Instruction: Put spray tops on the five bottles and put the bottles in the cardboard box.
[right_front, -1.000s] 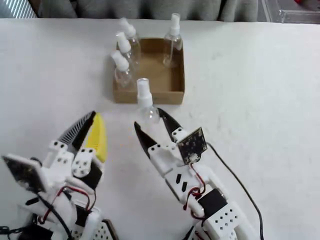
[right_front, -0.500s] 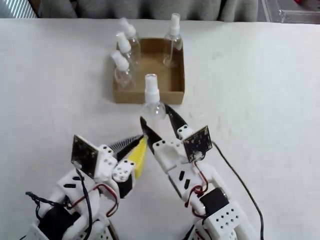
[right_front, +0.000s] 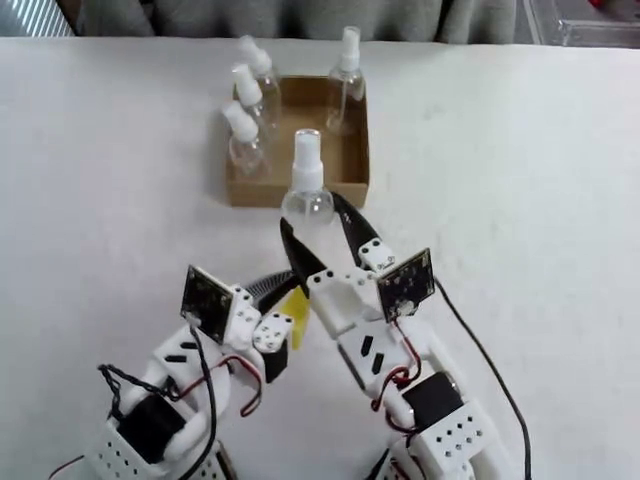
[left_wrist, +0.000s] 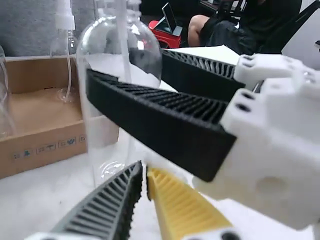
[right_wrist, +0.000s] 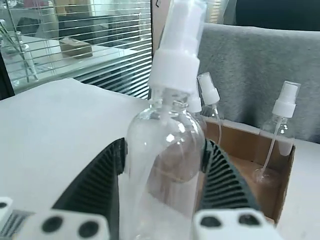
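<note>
Four bottles (right_front: 245, 148) in box (right_front: 250, 190), fifth (right_front: 306, 172) in right gripper (right_front: 316, 216)

Four clear bottles (right_front: 247, 150) with white spray tops (right_front: 240, 118) are standing upright in the open cardboard box (right_front: 250, 190), three along one side wall and one in the far opposite corner. The fifth bottle (right_front: 306, 208) is clear with a white top too. It's upright just in front of the box, pinched in the right gripper (right_front: 313, 218).

The black-fingered right gripper (right_front: 316, 216) clamps a clear plastic spray bottle (right_front: 306, 204) just beside the brown cardboard box (right_front: 252, 190). The left gripper (right_front: 289, 293), black and yellow fingers together, lies farther from the box.
</note>
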